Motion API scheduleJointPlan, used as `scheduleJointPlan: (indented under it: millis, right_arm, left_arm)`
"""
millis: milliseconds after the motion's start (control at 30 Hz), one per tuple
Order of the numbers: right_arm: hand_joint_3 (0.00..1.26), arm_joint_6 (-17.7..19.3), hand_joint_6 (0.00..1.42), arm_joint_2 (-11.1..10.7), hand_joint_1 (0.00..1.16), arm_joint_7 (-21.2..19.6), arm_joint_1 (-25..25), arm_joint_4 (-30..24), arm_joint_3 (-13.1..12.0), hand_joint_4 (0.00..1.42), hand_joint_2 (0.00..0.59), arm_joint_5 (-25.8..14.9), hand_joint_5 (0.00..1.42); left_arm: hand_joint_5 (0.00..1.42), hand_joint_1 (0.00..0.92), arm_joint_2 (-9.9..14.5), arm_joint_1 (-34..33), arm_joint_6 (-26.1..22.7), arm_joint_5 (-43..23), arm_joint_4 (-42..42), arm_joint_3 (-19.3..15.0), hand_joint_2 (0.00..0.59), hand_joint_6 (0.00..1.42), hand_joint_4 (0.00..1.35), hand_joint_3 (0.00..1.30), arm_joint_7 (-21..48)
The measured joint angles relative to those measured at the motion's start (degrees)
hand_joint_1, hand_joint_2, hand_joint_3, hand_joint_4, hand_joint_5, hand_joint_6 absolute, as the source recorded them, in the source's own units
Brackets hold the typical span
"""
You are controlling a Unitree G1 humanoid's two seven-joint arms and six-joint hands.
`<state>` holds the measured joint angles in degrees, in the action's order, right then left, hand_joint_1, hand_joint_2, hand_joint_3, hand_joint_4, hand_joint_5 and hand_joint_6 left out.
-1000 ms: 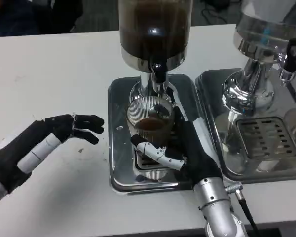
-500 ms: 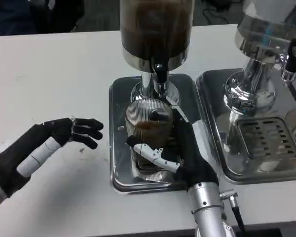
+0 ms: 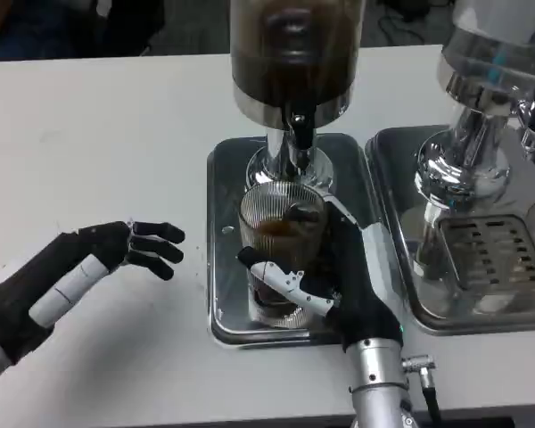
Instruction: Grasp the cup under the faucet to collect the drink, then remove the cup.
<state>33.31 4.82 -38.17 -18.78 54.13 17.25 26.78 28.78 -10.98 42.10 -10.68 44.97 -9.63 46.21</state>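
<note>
A ribbed clear cup (image 3: 280,234) holding some dark drink stands on the steel drip tray (image 3: 227,303), right below the black faucet (image 3: 300,136) of the dark drink dispenser (image 3: 292,53). My right hand (image 3: 339,276) grips the cup, with the thumb across its near side and the fingers round its right side. My left hand (image 3: 67,272) hovers over the white table to the left of the tray, fingers apart and holding nothing.
A second dispenser (image 3: 495,89) with a clear tank stands at the right on its own steel tray (image 3: 481,285) with a slotted grate. The white table (image 3: 98,134) stretches to the left and back.
The camera has shifted, moving the whole scene a little rightward in the picture. My right hand has closed more snugly on the cup. The left hand has barely moved.
</note>
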Motion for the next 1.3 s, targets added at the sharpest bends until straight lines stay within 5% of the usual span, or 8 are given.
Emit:
scheduleJointPlan:
  millis: [600, 967, 1300]
  right_arm:
    - [0.54, 1.7, 1.35, -0.4, 0.82, -11.4, 1.3, 1.5, 1.1, 0.76, 0.201, 3.4, 0.96]
    - [0.6, 3.9, 1.41, -0.8, 0.87, -14.4, 2.4, 1.8, 1.3, 0.81, 0.185, 3.5, 1.04]
    - [0.65, 5.1, 1.42, -1.4, 0.98, -16.3, 4.7, 0.0, 1.2, 0.84, 0.095, 4.3, 1.05]
  left_arm:
    - [0.49, 0.0, 0.2, 1.9, -0.6, 0.0, -1.8, 0.0, 0.091, 0.3, 0.44, 0.42, 0.0]
    - [0.49, 0.0, 0.3, 1.9, -1.0, 0.0, -2.0, 0.1, 0.097, 0.3, 0.45, 0.42, 0.0]
    - [0.49, 0.0, 0.3, 1.8, -1.0, 0.0, -2.0, 1.2, 0.095, 0.3, 0.45, 0.42, 0.0]
